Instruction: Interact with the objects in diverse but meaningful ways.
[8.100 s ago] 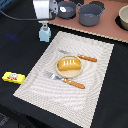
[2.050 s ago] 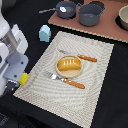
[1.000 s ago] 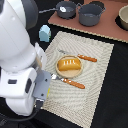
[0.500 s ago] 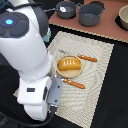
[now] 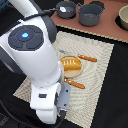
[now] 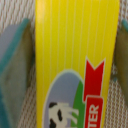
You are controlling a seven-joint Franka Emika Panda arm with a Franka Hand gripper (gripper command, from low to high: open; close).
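The wrist view is almost filled by the flat yellow packet (image 6: 75, 45), which has a red mark and a cow picture. It sits between my gripper's (image 6: 76, 62) two grey-teal fingers (image 6: 17, 65), which press its long edges, so the gripper is shut on the packet. Striped placemat shows behind the packet. In the exterior view my white arm (image 5: 37, 65) covers the left and front of the scene and hides the packet.
A plate with a bread roll (image 5: 71, 65) rests on the striped placemat (image 5: 102, 75), flanked by an orange-handled fork (image 5: 86, 58) and knife (image 5: 75, 84). Grey pots (image 5: 91, 15) stand on the brown board at the back.
The arm has swung from the exterior view's left edge, where the packet lay on the black table, toward the front over the placemat. It now looms larger.
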